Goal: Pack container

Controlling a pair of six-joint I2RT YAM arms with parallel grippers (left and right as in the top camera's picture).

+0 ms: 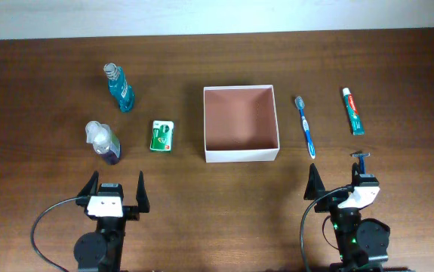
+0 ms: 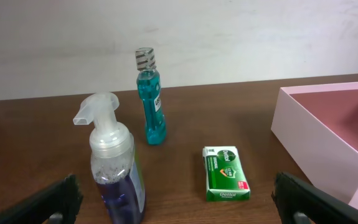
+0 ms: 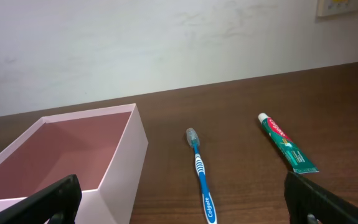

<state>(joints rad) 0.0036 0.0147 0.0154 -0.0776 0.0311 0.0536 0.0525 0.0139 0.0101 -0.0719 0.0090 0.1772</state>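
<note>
Dark brown wooden tabletop (image 1: 43,83), filling the overhead view up to a pale wall at the far edge.

Square, shallow, open-topped container (image 1: 241,155) with white outer walls and a reddish-brown inside. Sits flat near the middle of the tabletop, opening upward, apart from everything around it.

Left claw (image 1: 115,187) at the near edge, black fingers spread wide, gripping nothing. Hangs clear of the toiletries, nearest to the pump bottle and the green box.

Right claw (image 1: 339,185) at the near edge on the other side, fingers likewise spread wide with nothing between them.

Slim clear bottle of teal-blue liquid with a striped cap (image 1: 120,91), left of the container towards the far side. Stands upright in the left wrist view.

Clear foam-pump bottle of purple liquid with a translucent white nozzle (image 1: 105,143), upright, nearer than the teal bottle and just left of the green box.

Blue-and-white toothbrush (image 1: 306,127), lying flat just right of the container, bristle end pointing away.

White, green and red toothpaste tube (image 1: 353,111), flat, right of the toothbrush, cap end pointing away.

Small green rectangular box with white lettering (image 1: 162,135), flat between the pump bottle and the container.

Small blue razor (image 1: 361,158), just beyond the right claw.
</note>
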